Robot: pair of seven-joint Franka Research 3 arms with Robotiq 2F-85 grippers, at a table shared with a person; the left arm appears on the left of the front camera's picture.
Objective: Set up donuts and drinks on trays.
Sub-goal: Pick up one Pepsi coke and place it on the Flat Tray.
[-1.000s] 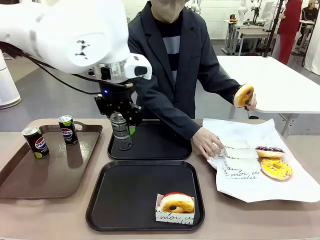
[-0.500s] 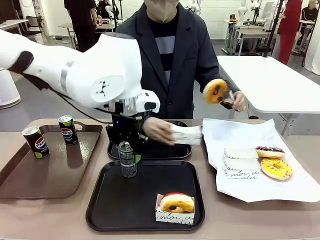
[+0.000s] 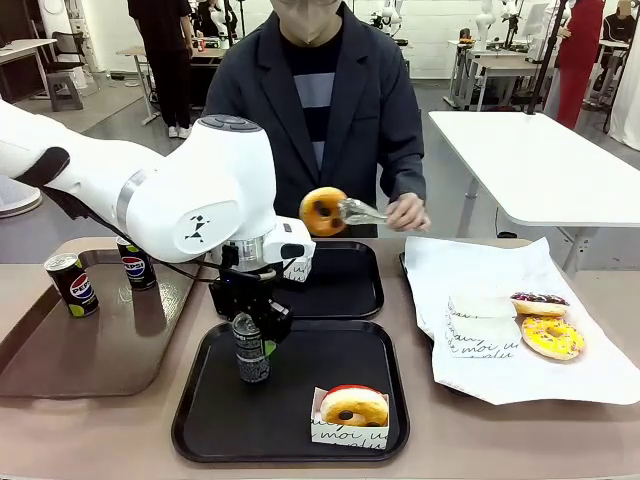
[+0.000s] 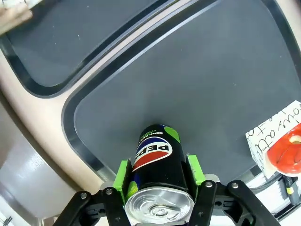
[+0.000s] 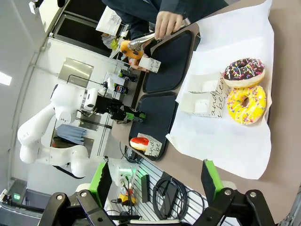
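We see the left gripper [image 3: 254, 340], clamped on the Pepsi can [image 3: 251, 358], has lowered it onto near tray [image 3: 310, 360]; release due.

The robot's left hand [image 3: 251, 325] is gripping an upright drink can [image 3: 252, 362] at the near black tray [image 3: 200, 425], where a sleeved donut [image 3: 352, 406] is sitting. The person's hand [image 3: 407, 212] is holding tongs [image 3: 362, 211], pinching a golden donut [image 3: 323, 211] above the far black tray [image 3: 345, 290].
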